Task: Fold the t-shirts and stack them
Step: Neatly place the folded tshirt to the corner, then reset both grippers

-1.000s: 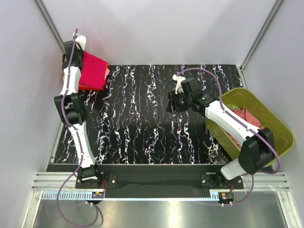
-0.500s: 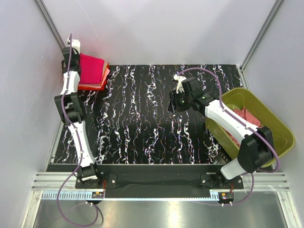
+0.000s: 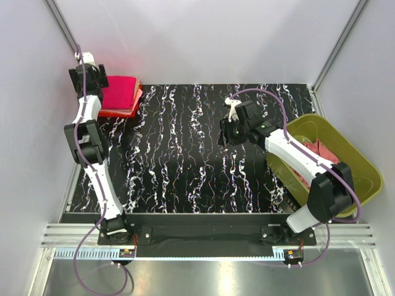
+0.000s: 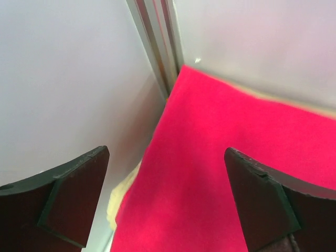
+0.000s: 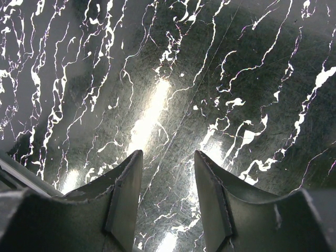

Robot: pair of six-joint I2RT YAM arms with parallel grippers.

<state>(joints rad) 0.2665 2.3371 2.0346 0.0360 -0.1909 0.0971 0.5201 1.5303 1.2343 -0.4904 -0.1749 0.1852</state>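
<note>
1. Two grippers are in my views, and neither holds any cloth.
2. Left gripper (image 3: 92, 79) (image 4: 168, 176): its jaws stand wide apart with nothing between them. It hangs above the corner of the stack of folded t-shirts (image 3: 120, 95).
3. On the left wrist camera, the crimson-pink shirt (image 4: 236, 173) on top fills the space under and ahead of the fingers (image 4: 76, 197). A pale cloth edge (image 4: 123, 197) peeks out just beside the near finger, lower in the stack.
4. From above, an orange-red layer (image 3: 116, 113) shows under the crimson one, on the side toward the arm's base. A pink edge (image 3: 139, 94) sticks out on the side away from that hand.
5. Right gripper (image 3: 226, 132) (image 5: 168, 178): its jaws are a narrow gap apart and empty. It points down at the bare black marbled table (image 3: 179, 154) (image 5: 157, 79), well apart from the stack.
6. Behind that hand, beside its forearm, sits the olive-green tub (image 3: 357, 154). Rumpled dusty rose cloth (image 3: 321, 151) lies inside it, unfolded.
</note>
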